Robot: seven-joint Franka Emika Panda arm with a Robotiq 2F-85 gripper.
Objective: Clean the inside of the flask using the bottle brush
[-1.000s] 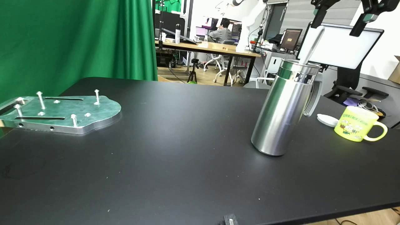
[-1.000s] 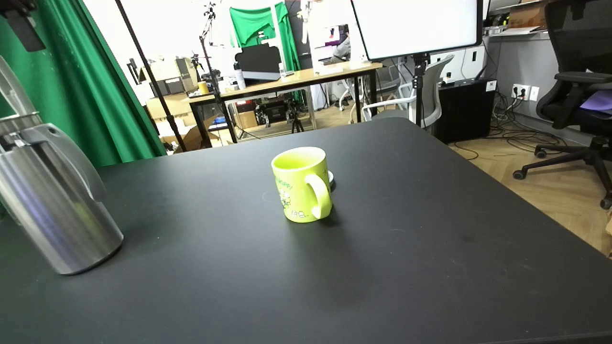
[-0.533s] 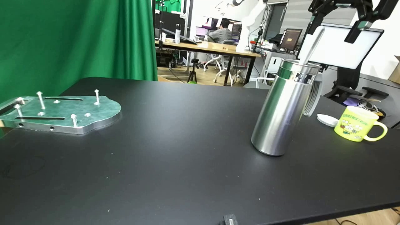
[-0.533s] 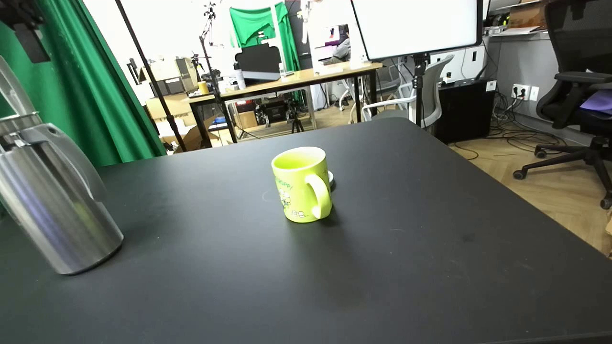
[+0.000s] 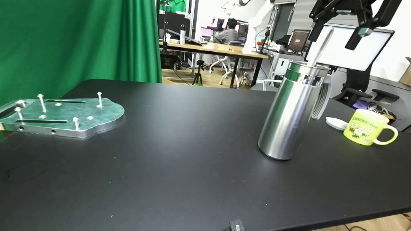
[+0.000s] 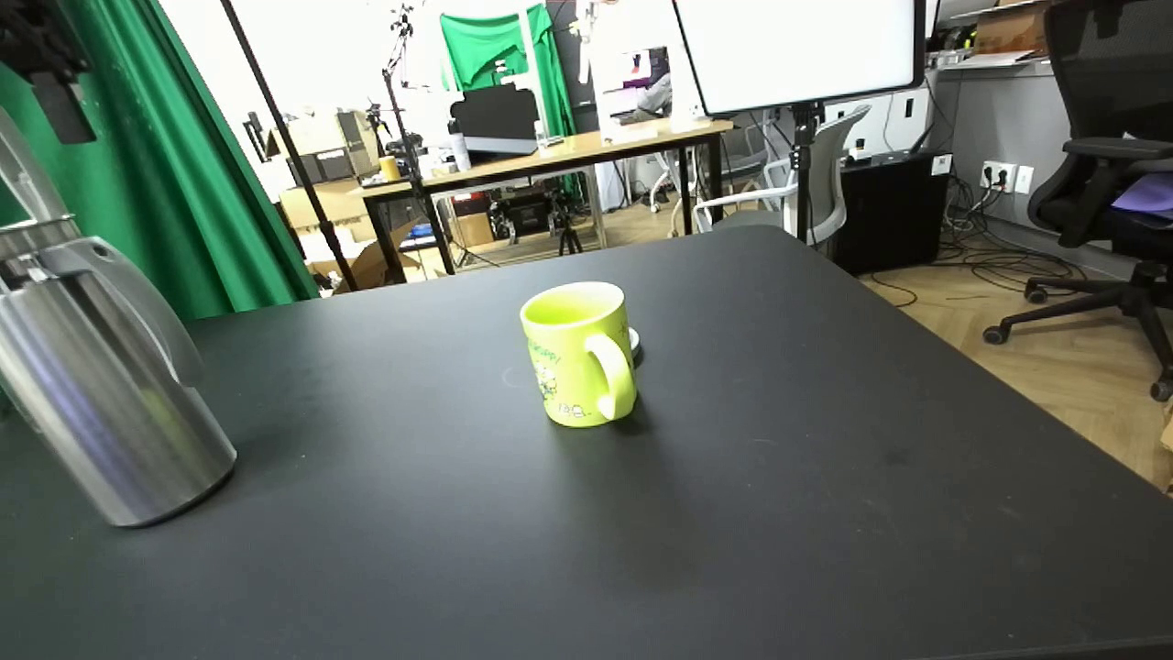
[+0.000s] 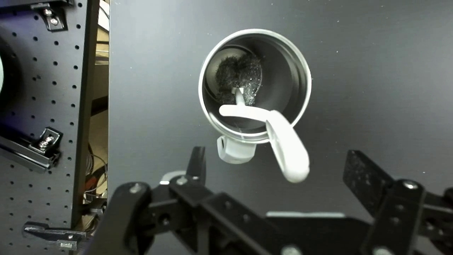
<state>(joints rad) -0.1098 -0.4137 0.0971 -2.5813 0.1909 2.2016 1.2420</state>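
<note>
The flask, a brushed steel cylinder with a grey handle, stands on the black table in both exterior views [image 5: 284,118] [image 6: 119,394]; the wrist view looks down into its open mouth [image 7: 202,83]. The bottle brush stands inside it, its white handle leaning out over the rim [image 5: 322,46] [image 6: 32,179] [image 7: 288,148]. Its dark bristles show at the flask's bottom in the wrist view. My gripper [image 5: 331,44] is open and empty around the height of the brush handle's top end. In the wrist view the handle end lies between the spread fingers [image 7: 276,152], touching neither.
A yellow-green mug [image 5: 366,126] [image 6: 577,357] stands near the flask's handle side, with a white round lid [image 5: 336,123] beside it. A metal plate with upright bolts [image 5: 64,112] is at the table's far side. The wrist view shows the table edge and a perforated board [image 7: 42,99].
My open gripper has moved down, and leftward in an exterior view, closer to the brush handle's top. The flask, brush and mug have not moved.
</note>
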